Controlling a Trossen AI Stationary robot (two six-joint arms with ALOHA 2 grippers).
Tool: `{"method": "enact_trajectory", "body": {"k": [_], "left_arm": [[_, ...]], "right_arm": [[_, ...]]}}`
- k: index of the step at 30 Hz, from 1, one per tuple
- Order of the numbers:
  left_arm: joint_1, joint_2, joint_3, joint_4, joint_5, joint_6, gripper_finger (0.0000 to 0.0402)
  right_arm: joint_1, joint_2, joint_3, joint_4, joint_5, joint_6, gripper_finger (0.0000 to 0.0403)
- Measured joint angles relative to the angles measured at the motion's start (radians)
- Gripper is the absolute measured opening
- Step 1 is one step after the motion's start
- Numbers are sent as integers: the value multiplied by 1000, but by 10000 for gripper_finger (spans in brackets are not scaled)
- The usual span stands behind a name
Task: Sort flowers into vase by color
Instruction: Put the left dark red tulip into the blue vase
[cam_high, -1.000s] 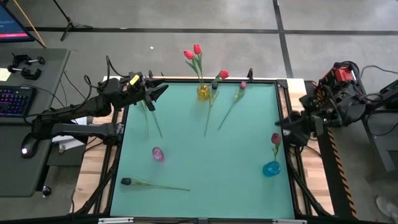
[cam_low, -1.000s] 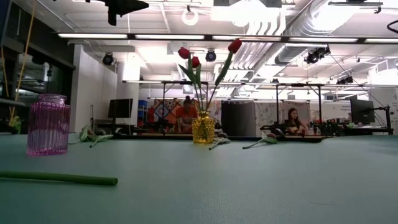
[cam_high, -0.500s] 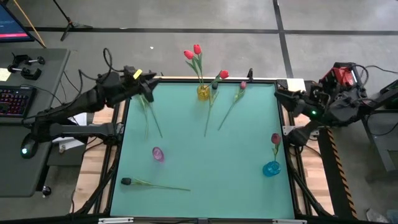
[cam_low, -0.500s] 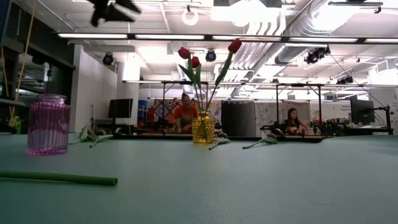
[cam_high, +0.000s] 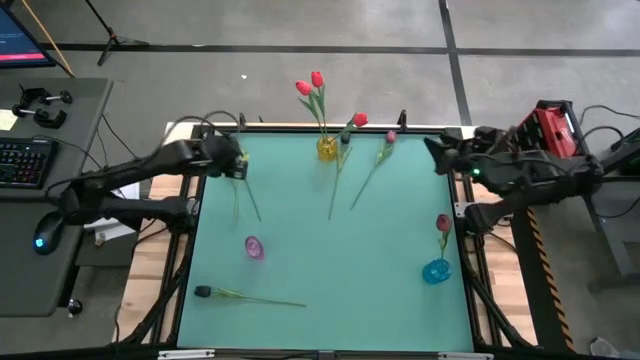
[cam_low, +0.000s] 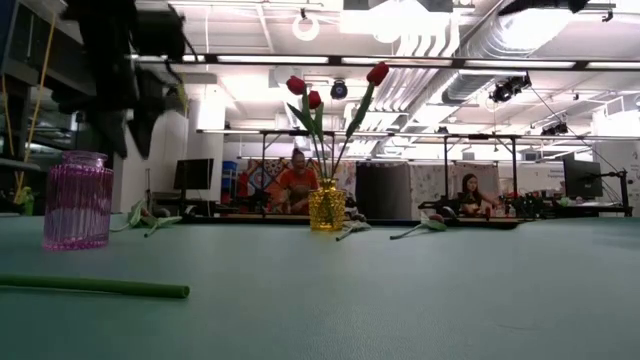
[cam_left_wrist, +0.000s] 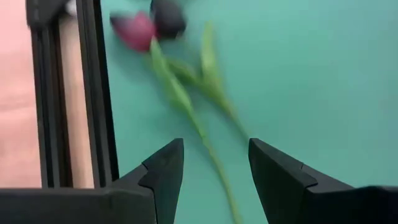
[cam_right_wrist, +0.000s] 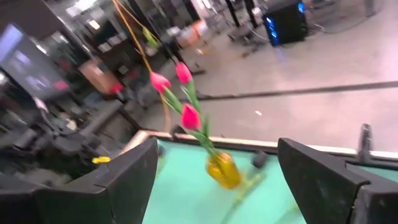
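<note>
Green-stemmed flowers lie on the teal table just below the left gripper, their dark and crimson heads at the far left edge. Three red tulips stand in a yellow vase at the far edge; two more stems lie right of it. A pink vase and a blue vase holding one tulip stand nearer, and a dark-headed stem lies near left. People sit in the workshop beyond. The left gripper's fingers are apart and empty. The right gripper hovers at the far right corner, spread wide, holding nothing.
</note>
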Motion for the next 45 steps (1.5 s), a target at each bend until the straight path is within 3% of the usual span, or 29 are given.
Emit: {"method": "enact_trajectory", "body": {"k": [7,11,15,23,30,33,39,45], "left_arm": [[27,165,-88,108,-13,-56,170],[73,248,-98,167,-75,-128,170],[135,322,-98,286,-73,-154,170],[217,432,-98,341,24,-135,170],[237,466,-98,356,-24,-141,167],[255,496,-95,378,13,-102,139],[252,498,-95,364,54,-81,14],[250,304,-79,291,11,-56,4]], "right_arm": [[-160,72,0,-39,-171,-3,318],[-207,105,0,-40,-242,-4,318],[-231,126,0,-39,-287,-40,318],[-238,128,0,-40,-294,-47,318],[-237,128,0,-63,-294,-47,318],[-237,128,0,-69,-294,-46,318],[-237,128,0,-73,-294,-44,318],[-236,128,0,-77,-313,-41,318]]}}
